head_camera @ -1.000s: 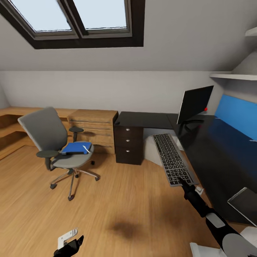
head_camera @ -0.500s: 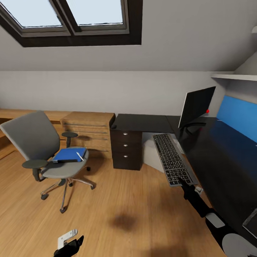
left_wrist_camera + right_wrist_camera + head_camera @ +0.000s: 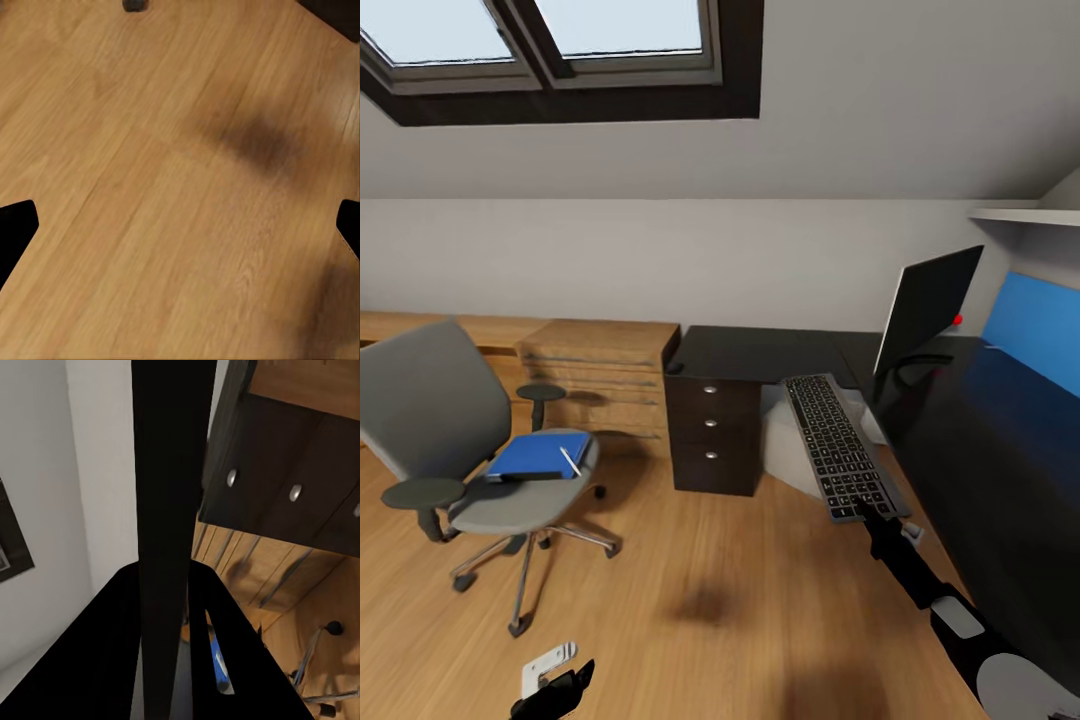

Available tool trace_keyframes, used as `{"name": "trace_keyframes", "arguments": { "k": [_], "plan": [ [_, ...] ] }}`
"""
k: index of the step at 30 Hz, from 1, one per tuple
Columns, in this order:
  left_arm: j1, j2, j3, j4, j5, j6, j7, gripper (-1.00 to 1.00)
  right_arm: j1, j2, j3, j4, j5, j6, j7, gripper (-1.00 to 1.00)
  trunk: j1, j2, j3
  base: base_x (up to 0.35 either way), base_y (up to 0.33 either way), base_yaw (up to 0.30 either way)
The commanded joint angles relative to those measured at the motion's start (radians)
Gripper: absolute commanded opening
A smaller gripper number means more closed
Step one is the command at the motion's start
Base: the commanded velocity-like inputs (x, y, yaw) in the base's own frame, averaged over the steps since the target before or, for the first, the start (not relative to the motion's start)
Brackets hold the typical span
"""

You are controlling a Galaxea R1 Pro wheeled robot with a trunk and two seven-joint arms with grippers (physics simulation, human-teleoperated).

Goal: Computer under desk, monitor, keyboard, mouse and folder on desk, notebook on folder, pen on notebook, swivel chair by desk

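Note:
My right gripper [image 3: 868,517] is shut on the near end of the dark keyboard [image 3: 837,444], holding it in the air beside the black desk [image 3: 1000,470]. In the right wrist view the keyboard [image 3: 172,495] shows edge-on between the fingers. The black monitor [image 3: 925,310] stands on the desk at the back. The grey swivel chair [image 3: 430,400] is at the left, with a blue folder [image 3: 535,457] and a white pen [image 3: 570,461] on its seat. My left gripper [image 3: 555,690] hangs open low over the wooden floor [image 3: 180,187].
A dark drawer unit [image 3: 715,430] stands under the desk's corner, with a wooden cabinet [image 3: 600,370] to its left. A pale grey box [image 3: 785,445] sits under the desk behind the keyboard. A blue panel [image 3: 1040,330] backs the desk. Open floor lies between chair and desk.
The whole picture has shifted, so the camera has moved: the chair now sits further left and the monitor further right. The keyboard stays in my right gripper.

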Motion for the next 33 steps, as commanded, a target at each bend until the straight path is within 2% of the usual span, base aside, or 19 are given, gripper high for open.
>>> {"name": "trace_keyframes", "arguments": {
  "k": [1,11,16,24,29,33],
  "plan": [
    [-0.001,0.001,-0.005,0.001,0.01,-0.004,-0.002,1.0,-0.001,0.0,-0.001,0.0,-0.012,0.012,0.004,-1.0,0.001,0.0,-0.001,0.335,0.0,0.0],
    [-0.001,0.001,-0.005,0.001,0.01,-0.004,-0.003,1.0,-0.001,-0.001,-0.001,-0.001,-0.013,0.019,0.004,-1.0,0.001,0.0,-0.001,0.313,0.0,0.0],
    [-0.001,0.001,-0.007,0.001,0.006,-0.004,-0.006,1.0,-0.001,0.0,-0.001,-0.001,-0.013,0.02,0.003,-1.0,0.001,0.0,-0.001,0.06,0.0,0.0],
    [-0.002,0.001,-0.005,0.001,0.007,-0.003,0.0,1.0,-0.001,0.001,-0.001,0.0,-0.014,0.014,0.003,-1.0,-0.03,0.056,0.024,0.006,0.0,0.0],
    [-0.001,0.001,-0.005,0.001,0.007,-0.004,-0.002,1.0,-0.001,0.001,-0.001,-0.001,-0.016,0.016,-0.043,-1.0,-0.03,0.056,0.024,0.017,0.0,0.0],
    [-0.001,0.001,-0.005,0.001,0.007,-0.003,-0.002,1.0,-0.001,0.001,-0.003,0.0,-0.019,0.016,-0.062,-1.0,-0.03,0.056,0.024,0.256,0.0,0.0]
  ]
}}
